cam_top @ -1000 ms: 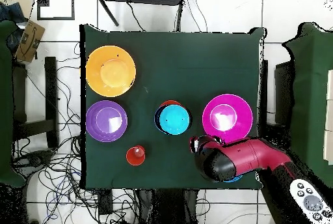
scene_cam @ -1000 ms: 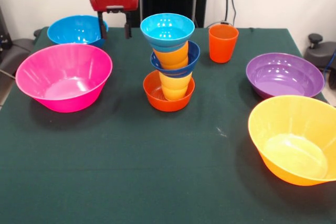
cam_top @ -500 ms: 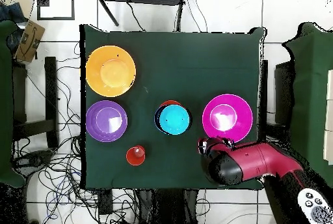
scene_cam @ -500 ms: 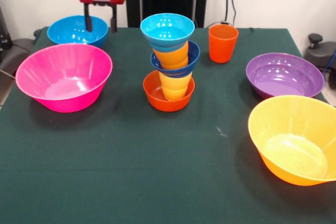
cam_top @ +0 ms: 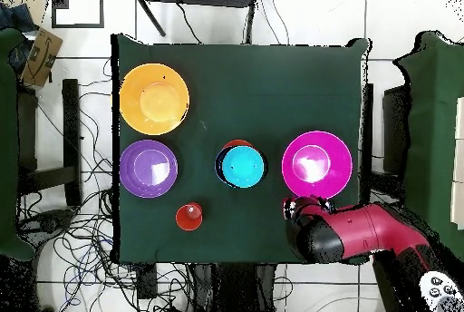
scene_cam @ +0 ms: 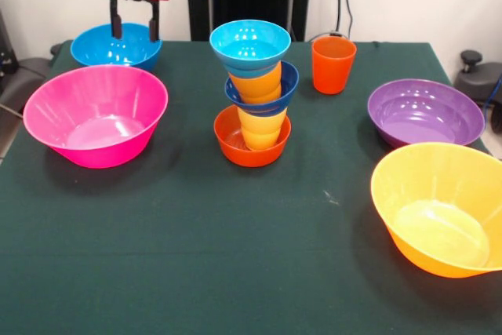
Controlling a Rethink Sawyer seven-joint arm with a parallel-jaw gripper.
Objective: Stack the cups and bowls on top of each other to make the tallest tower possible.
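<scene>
The tower [scene_cam: 252,92] stands mid-table: a small orange-red bowl [scene_cam: 231,147], a yellow cup [scene_cam: 262,129], a dark blue bowl [scene_cam: 287,84], a light orange cup [scene_cam: 257,84] and a cyan bowl [scene_cam: 249,43] on top. From above only the cyan bowl [cam_top: 242,166] shows clearly. A red-orange cup [scene_cam: 332,64] stands alone beside it, seen also overhead [cam_top: 188,217]. My gripper [scene_cam: 133,27] hangs open and empty over the medium blue bowl [scene_cam: 102,49] at the far left. In the overhead view the arm [cam_top: 353,231] covers that bowl.
A large pink bowl [scene_cam: 96,114] sits front of the blue one, also seen overhead [cam_top: 316,163]. A purple bowl [scene_cam: 424,111] and a large yellow-orange bowl [scene_cam: 443,208] sit at the right, both seen overhead [cam_top: 148,168] [cam_top: 154,99].
My gripper has moved left and up, away from the tower, and now hangs over the medium blue bowl. The tower and other pieces have not moved.
</scene>
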